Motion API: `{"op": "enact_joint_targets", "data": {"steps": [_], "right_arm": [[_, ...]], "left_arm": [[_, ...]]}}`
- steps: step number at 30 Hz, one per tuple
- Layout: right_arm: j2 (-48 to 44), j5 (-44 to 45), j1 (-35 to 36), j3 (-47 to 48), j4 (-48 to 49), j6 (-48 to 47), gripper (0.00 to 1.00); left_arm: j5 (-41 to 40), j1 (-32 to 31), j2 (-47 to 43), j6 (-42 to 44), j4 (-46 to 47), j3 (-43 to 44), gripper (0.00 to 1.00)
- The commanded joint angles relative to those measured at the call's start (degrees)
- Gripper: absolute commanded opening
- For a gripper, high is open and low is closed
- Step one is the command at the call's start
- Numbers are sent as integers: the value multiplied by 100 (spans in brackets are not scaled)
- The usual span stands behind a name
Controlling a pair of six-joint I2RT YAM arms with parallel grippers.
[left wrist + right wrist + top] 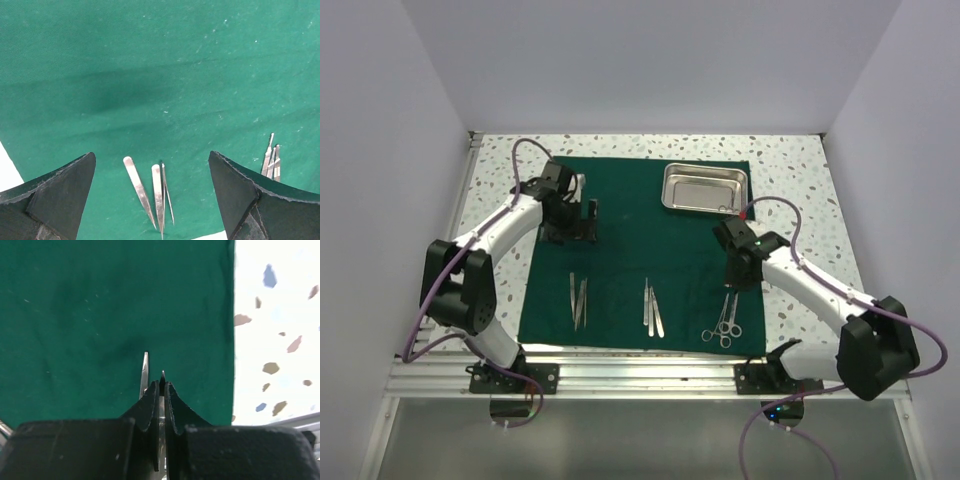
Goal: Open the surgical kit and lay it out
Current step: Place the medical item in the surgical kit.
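The dark green cloth (620, 200) lies spread flat on the table. The shiny steel tray (705, 188) sits on its far right corner. Tweezers (578, 300) lie at the near left, and more slim instruments (652, 308) at the near middle. Ring-handled instruments (724, 325) lie at the near right. My left gripper (575, 225) is open and empty above the cloth; its wrist view shows the tweezers (142, 192) between its fingers (151, 157). My right gripper (738, 268) is shut on a slim steel instrument whose tip (162, 376) pokes out between the fingers. A second steel tip (145, 367) lies just to its left.
The speckled tabletop (800, 170) shows around the cloth, and to the right of it in the right wrist view (275, 315). White walls enclose three sides. An aluminium rail (640, 370) runs along the near edge. Slim handles (271, 160) lie at the right in the left wrist view.
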Motion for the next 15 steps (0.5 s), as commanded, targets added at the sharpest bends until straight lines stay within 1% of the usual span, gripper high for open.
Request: {"op": "enact_joint_targets", "data": {"steps": [1, 6, 7, 8, 9, 10, 12, 13, 15], "right_arm": [[-64, -256, 58, -292, 659, 353, 0], [288, -397, 216, -767, 1003, 459, 0], [314, -389, 216, -811, 977, 459, 30], [297, -362, 216, -794, 933, 433, 49], [236, -223, 216, -629, 811, 389, 98], [183, -221, 225, -462, 688, 345, 99], [78, 137, 208, -5, 468, 109, 99], [95, 261, 182, 650, 258, -32, 99], [383, 595, 129, 1426, 107, -550, 99]], "left_arm": [[277, 10, 86, -15, 207, 277, 99], [242, -60, 16, -15, 137, 251, 99], [225, -60, -36, 2, 119, 225, 99], [207, -60, -72, 11, 119, 207, 99], [155, -60, -150, 20, 119, 155, 99], [128, -60, -195, 11, 119, 128, 99], [58, -60, -256, 20, 137, 76, 99], [49, -52, -318, 20, 137, 23, 99], [49, -60, -362, 20, 163, -21, 99]]}}
